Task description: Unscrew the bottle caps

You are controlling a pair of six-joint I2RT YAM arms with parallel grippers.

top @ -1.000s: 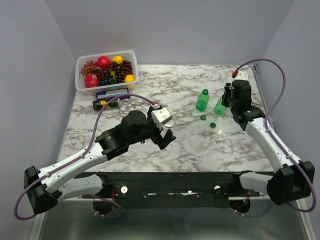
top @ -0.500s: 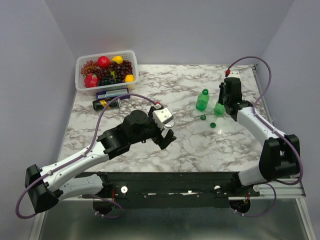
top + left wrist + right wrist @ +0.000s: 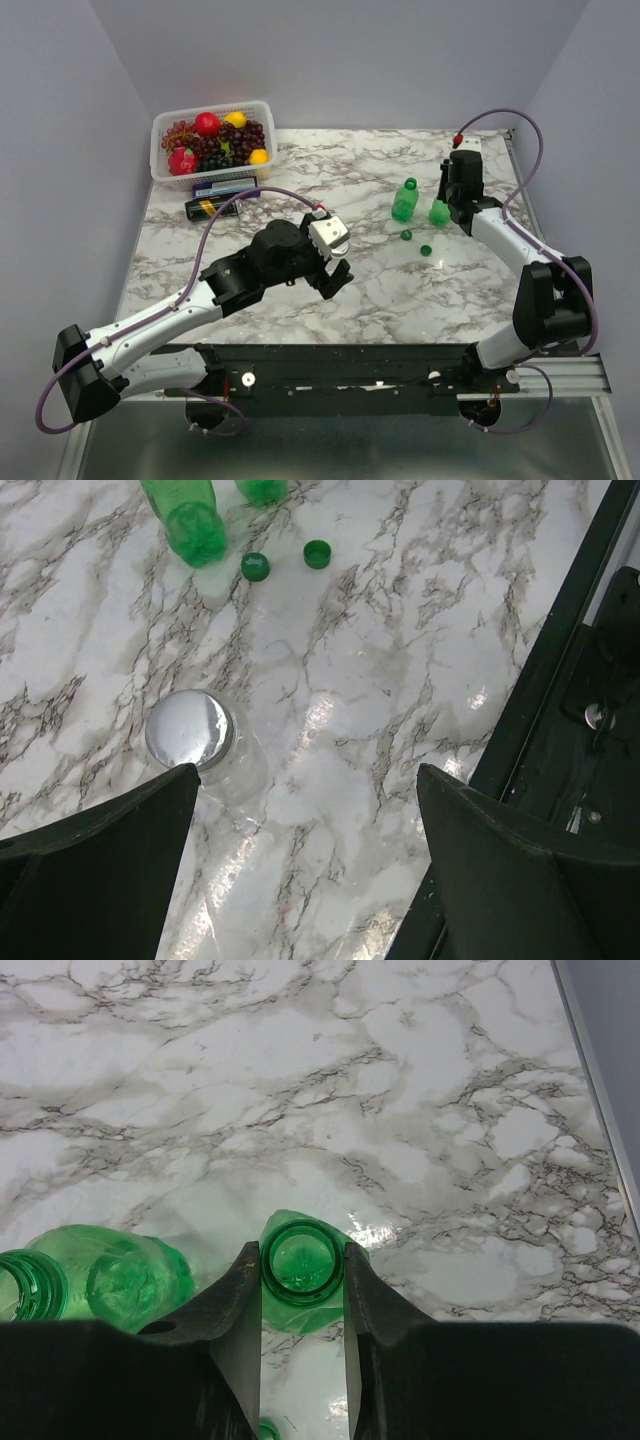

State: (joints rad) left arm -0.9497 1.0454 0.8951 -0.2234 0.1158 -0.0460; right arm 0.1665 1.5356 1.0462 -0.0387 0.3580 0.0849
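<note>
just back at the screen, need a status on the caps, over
Left gripper open above clear bottle, silver cap on. Right gripper shut on uncapped green bottle. Two green caps loose on table. Nothing blocking.

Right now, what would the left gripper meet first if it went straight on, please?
The left gripper would likely meet the silvery-grey round cap on the squat clear bottle; depth is unclear.

No legible text, label, brand, number or sign on anything in view.
</note>
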